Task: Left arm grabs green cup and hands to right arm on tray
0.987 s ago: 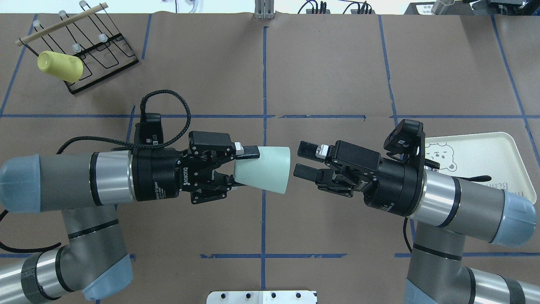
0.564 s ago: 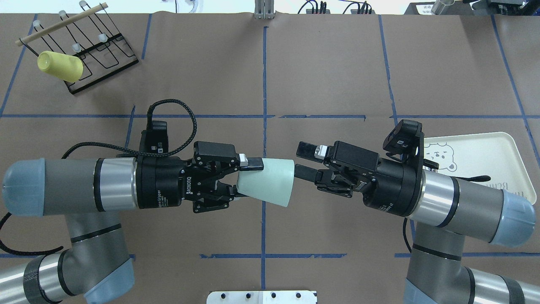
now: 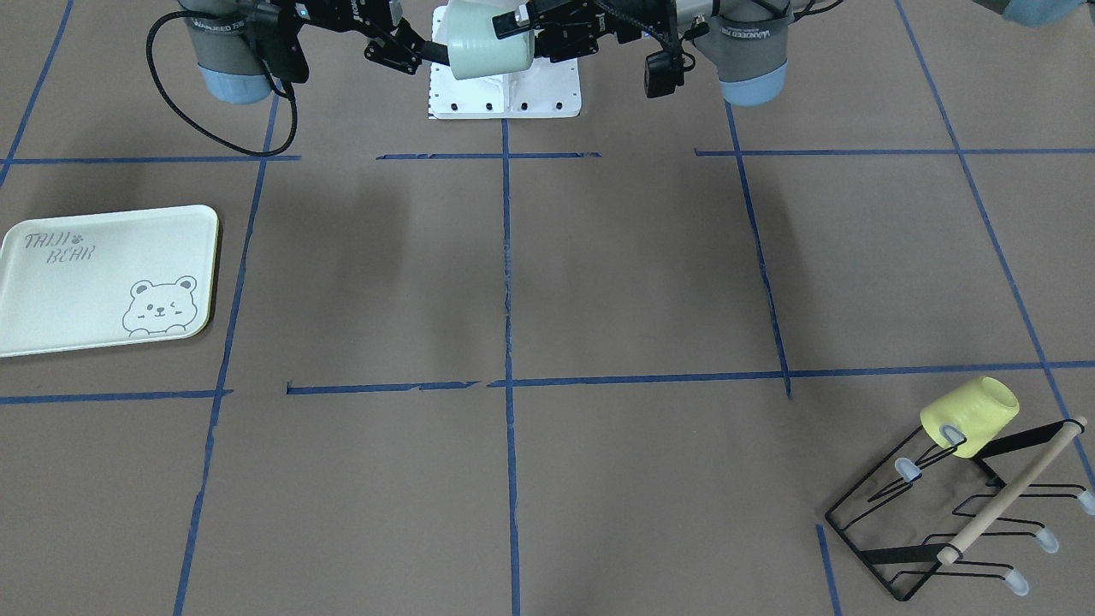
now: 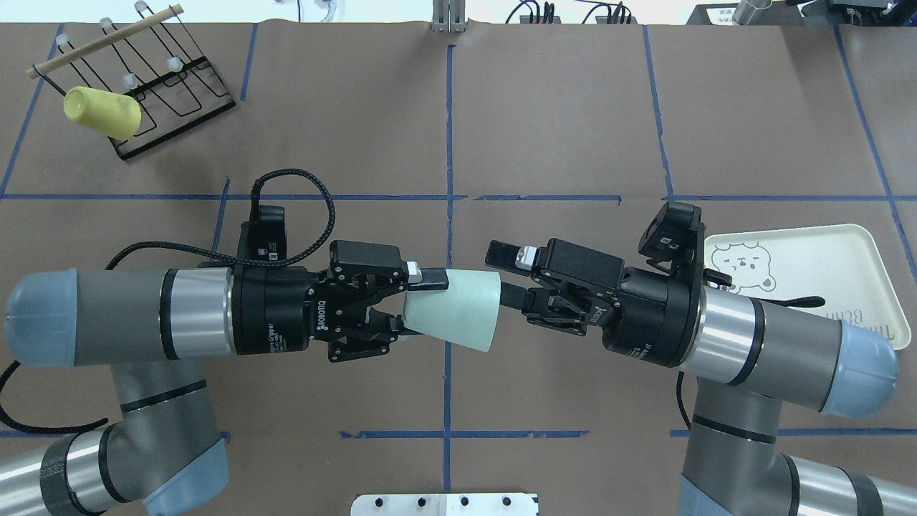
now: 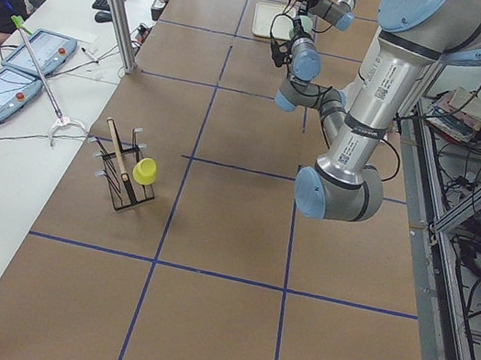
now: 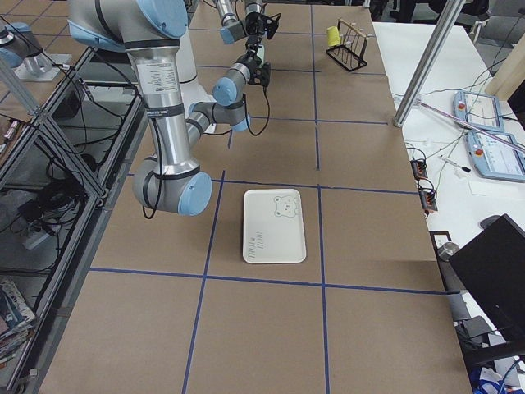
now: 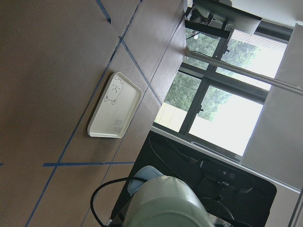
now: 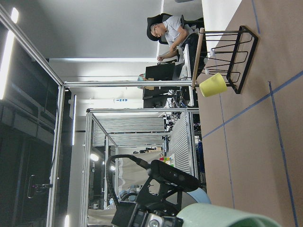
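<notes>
The green cup is held in the air on its side, mouth toward the right arm. My left gripper is shut on its base end. My right gripper is open at the cup's mouth. One finger lies outside the rim and the other reaches in at the mouth; I cannot tell if they touch. In the front view the cup hangs between both grippers near the robot base. The cup also fills the bottom of the left wrist view and the right wrist view. The tray lies bare under the right arm's forearm.
A yellow cup hangs on a black wire rack at the far left corner. The white base plate sits at the near edge. Operators sit at a side table past the rack.
My right gripper has moved left until its fingers straddle the cup's rim. The left arm shifted the cup slightly toward the near edge, then held still.
</notes>
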Controlling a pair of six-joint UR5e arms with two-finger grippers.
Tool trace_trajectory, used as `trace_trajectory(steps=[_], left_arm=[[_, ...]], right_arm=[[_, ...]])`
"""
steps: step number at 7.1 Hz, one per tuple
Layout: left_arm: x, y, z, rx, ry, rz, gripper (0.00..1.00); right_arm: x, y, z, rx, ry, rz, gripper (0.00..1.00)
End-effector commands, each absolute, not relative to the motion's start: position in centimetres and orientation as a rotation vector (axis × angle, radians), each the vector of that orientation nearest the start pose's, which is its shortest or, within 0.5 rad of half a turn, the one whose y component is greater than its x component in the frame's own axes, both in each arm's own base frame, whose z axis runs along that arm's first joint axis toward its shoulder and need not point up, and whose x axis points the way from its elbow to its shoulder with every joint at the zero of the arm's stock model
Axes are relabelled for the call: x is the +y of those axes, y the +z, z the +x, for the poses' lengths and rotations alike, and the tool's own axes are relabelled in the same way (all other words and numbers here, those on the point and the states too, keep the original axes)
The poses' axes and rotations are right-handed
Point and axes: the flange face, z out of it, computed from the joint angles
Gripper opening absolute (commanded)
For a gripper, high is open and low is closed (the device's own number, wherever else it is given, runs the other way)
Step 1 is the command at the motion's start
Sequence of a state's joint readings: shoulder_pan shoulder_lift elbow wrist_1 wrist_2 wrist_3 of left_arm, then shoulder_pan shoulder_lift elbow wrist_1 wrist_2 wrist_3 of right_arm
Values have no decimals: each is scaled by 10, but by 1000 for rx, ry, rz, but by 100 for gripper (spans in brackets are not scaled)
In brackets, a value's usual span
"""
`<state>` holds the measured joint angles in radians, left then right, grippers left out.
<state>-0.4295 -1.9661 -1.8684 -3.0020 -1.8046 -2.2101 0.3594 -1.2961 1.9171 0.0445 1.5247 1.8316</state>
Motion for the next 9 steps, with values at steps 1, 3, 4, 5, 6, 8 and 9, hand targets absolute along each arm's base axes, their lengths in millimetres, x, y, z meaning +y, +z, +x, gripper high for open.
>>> trace_trajectory(steps=[1, 3, 4, 5, 6, 8, 9], left_arm=[[-307, 169, 405, 2100, -388, -361, 20], [-307, 169, 405, 2099, -391, -360, 20], [-307, 169, 405, 2100, -390, -360, 21], [-307, 169, 405, 2100, -388, -361, 23], [-306, 168, 405, 2101, -387, -361, 23], [-306, 168, 404, 2103, -387, -361, 23], [-305, 167, 402, 2106, -385, -361, 23]], right_arm=[[-286, 192, -381, -2255, 382, 128, 96], [-286, 183, -385, -2251, 382, 121, 93], [-283, 183, -387, -2251, 379, 114, 84], [-280, 184, -389, -2249, 375, 105, 64], [-279, 184, -390, -2249, 372, 100, 42], [-278, 185, -391, -2247, 372, 98, 39], [-278, 186, -391, -2247, 370, 97, 39]])
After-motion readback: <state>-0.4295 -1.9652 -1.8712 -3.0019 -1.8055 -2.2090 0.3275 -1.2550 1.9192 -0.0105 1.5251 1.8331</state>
